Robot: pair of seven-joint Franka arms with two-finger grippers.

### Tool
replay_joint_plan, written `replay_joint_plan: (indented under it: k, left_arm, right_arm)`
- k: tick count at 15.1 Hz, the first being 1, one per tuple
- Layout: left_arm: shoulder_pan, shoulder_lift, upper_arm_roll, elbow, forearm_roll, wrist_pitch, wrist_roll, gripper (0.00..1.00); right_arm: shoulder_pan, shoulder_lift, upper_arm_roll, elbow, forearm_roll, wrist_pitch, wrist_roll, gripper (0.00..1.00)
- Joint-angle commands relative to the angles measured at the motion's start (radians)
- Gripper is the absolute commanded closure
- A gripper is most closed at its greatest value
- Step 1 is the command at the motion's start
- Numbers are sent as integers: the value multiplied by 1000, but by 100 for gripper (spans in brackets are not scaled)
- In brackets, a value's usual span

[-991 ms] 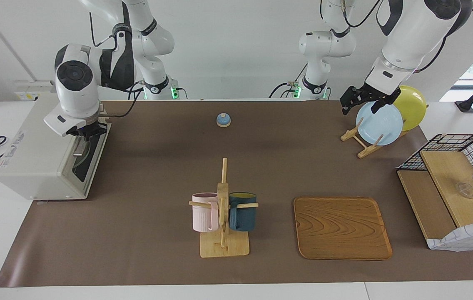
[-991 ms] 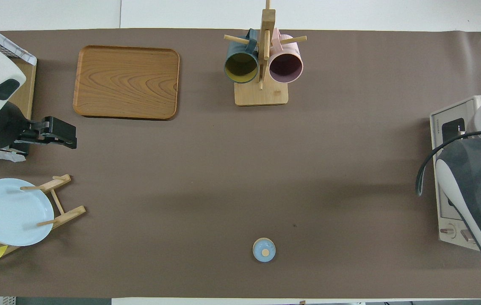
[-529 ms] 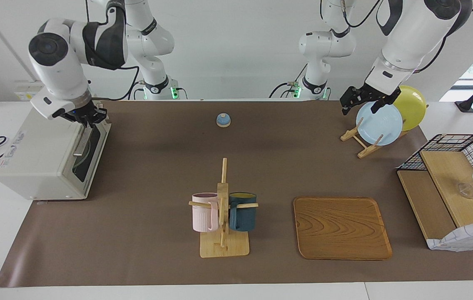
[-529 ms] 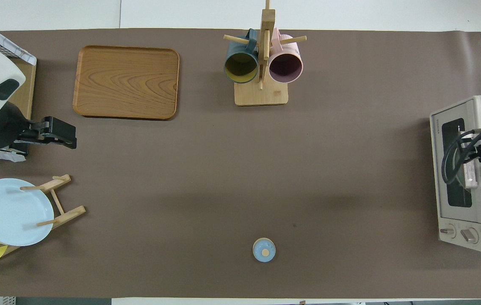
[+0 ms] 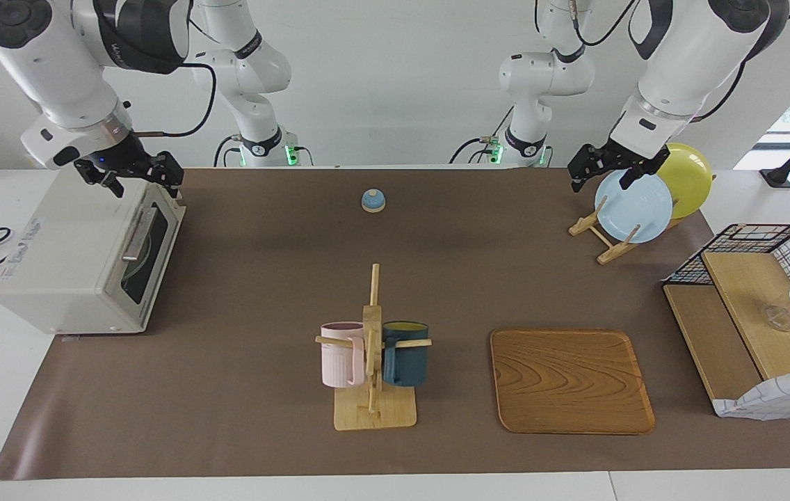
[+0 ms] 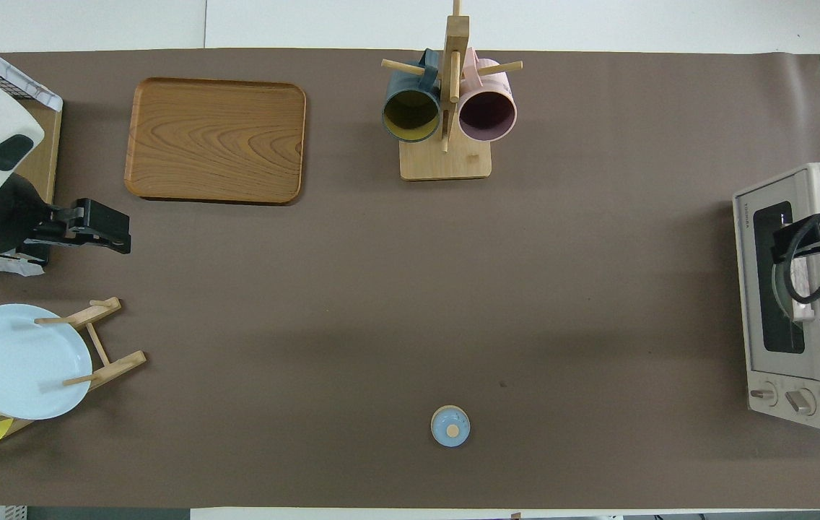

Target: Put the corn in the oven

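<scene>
Oven [image 5: 82,257], door shut, lettering unreadable; right claw [image 5: 134,175] above it, open, empty.

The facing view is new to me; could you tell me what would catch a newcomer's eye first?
Probably the off-white oven at the right arm's end of the table, door shut, with the right gripper open in the air above it. Next, the pink mug and dark blue mug hanging on a wooden stand mid-table, beside a wooden tray.

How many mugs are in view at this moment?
2. The pink mug and the dark blue mug hang on either side of the wooden mug stand, beside the wooden tray. None shows elsewhere.
</scene>
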Motion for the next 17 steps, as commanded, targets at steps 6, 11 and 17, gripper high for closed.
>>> replay_joint_plan:
  k: [6, 11, 17]
  left_arm:
    - [14, -17, -4, -14, -17, 5, 5, 0]
    - [14, -17, -4, -14, -17, 5, 5, 0]
    - [14, -17, -4, -14, -17, 3, 5, 0]
  right_arm:
    - [-18, 4, -2, 17, 31, -3, -16, 0]
    - [-18, 4, -5, 20, 28, 14, -9, 0]
    - [-17, 4, -7, 18, 29, 14, -8, 0]
